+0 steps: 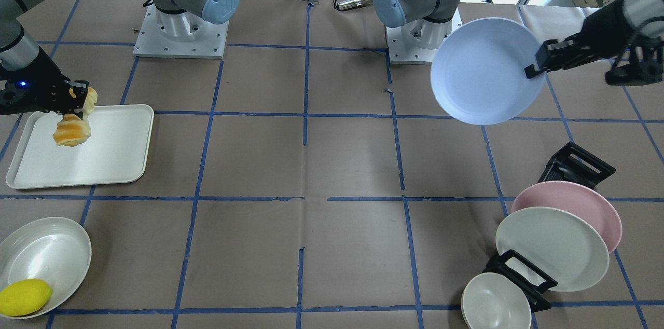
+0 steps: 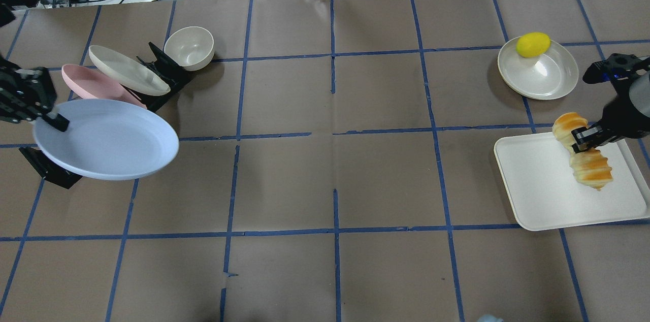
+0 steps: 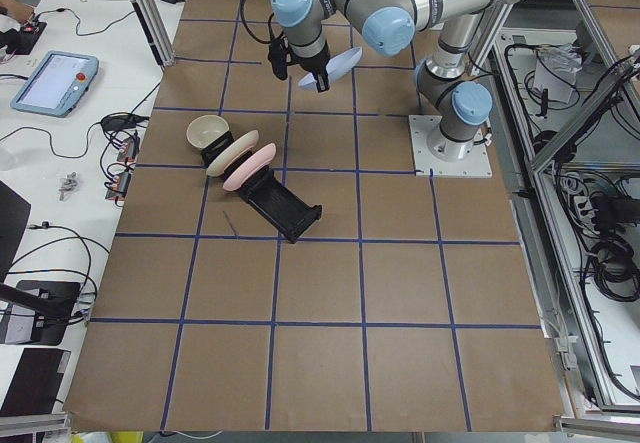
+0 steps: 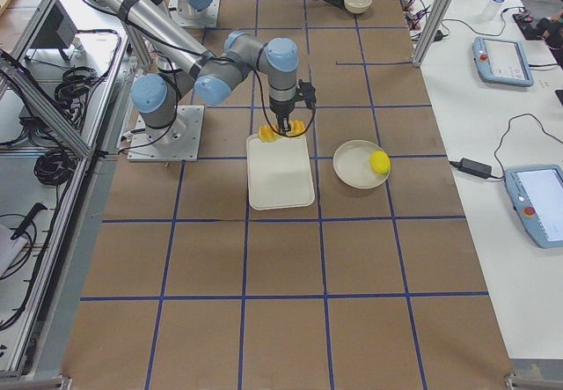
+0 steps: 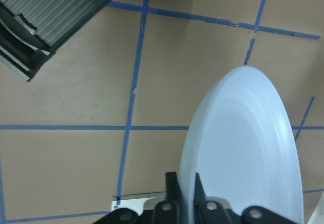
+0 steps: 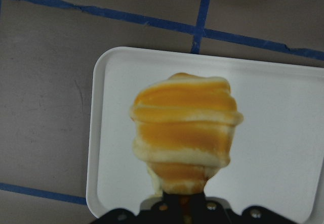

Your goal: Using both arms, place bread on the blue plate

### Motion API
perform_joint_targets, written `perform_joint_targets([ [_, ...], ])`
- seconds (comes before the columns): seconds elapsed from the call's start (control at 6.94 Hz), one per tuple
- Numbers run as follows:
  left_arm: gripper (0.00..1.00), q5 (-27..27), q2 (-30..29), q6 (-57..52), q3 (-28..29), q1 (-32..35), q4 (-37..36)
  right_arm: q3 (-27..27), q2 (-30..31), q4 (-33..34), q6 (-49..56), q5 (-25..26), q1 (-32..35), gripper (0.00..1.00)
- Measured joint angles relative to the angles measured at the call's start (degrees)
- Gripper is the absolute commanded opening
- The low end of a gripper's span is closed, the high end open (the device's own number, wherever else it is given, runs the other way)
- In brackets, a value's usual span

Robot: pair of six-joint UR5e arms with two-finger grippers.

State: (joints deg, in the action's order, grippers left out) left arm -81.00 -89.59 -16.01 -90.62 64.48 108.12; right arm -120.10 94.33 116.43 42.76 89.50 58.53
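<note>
My right gripper [image 2: 584,140] is shut on the middle of the bread [image 2: 589,164], an orange-and-cream striped loaf, and holds it in the air above the white tray [image 2: 548,195]. The bread also shows in the front view [image 1: 72,129] and fills the middle of the right wrist view [image 6: 185,128]. My left gripper [image 2: 53,121] is shut on the rim of the pale blue plate [image 2: 109,139] and holds it tilted above the table, near the rack. The plate shows in the front view [image 1: 482,72] and the left wrist view [image 5: 248,153]. The two arms are far apart.
A black dish rack [image 2: 165,70] on the left holds a pink plate [image 2: 89,83] and a cream plate [image 2: 127,69]; a small bowl [image 2: 189,47] stands beside it. A white bowl [image 2: 546,75] with a yellow lemon [image 2: 533,44] sits behind the tray.
</note>
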Motion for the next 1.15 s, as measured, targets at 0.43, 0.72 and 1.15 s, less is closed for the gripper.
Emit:
perform_joint_targets([
  [0.43, 0.05, 7.0, -4.3, 12.6, -5.0, 14.4, -12.4, 0.4, 1.2, -0.7, -0.5, -0.5, 0.7, 0.04],
  [0.72, 0.06, 9.2, -11.2, 14.6, -5.2, 21.0, -18.1, 4.1, 2.2, -3.8, -8.0, -0.5, 6.0, 0.04],
  [1.15, 0.06, 12.3, -18.4, 17.6, -5.4, 25.7, -26.9, 13.3, 1.2, -13.4, -23.2, -0.7, 16.7, 0.04],
])
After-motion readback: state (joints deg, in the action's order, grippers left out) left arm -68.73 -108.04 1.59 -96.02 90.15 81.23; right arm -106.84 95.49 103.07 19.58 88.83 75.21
